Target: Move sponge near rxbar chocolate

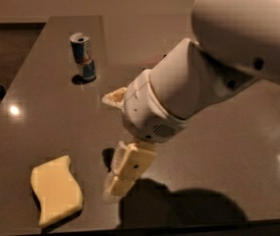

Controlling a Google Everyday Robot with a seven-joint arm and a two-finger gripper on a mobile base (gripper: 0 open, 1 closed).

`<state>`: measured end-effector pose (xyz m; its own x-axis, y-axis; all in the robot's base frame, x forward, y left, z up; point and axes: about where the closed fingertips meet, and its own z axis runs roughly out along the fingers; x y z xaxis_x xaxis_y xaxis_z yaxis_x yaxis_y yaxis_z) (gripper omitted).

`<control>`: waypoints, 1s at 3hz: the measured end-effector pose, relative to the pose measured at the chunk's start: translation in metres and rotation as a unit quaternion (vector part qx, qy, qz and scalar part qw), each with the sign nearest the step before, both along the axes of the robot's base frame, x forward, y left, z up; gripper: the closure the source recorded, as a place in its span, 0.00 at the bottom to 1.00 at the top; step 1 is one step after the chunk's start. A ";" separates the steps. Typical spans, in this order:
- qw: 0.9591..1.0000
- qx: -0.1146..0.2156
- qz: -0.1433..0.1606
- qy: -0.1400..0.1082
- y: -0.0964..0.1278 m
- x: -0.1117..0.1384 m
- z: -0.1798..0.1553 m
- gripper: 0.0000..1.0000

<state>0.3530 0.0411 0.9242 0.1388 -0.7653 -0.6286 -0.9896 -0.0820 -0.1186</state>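
Observation:
The pale yellow sponge [56, 191] lies flat near the front left edge of the dark table [41, 112]. My gripper [110, 146] hangs just to the right of the sponge, low over the table and apart from it. Its cream fingers [128, 168] are spread wide, open and empty. The rxbar chocolate is hidden behind my large white arm [203, 77], which fills the right and middle of the camera view.
A blue and silver drink can [83, 57] stands upright at the back left of the table. The table's front edge runs just below the sponge and the gripper. Its left edge borders dark floor.

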 end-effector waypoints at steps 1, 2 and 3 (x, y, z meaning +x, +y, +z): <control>1.000 0.018 0.023 0.003 0.041 -0.008 -0.012 0.00; 0.999 0.012 0.044 0.014 0.072 -0.017 -0.039 0.00; 0.998 0.001 0.053 0.023 0.089 -0.020 -0.061 0.00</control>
<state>0.3329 0.1305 0.8628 0.1905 -0.7469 -0.6371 -0.9796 -0.1872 -0.0734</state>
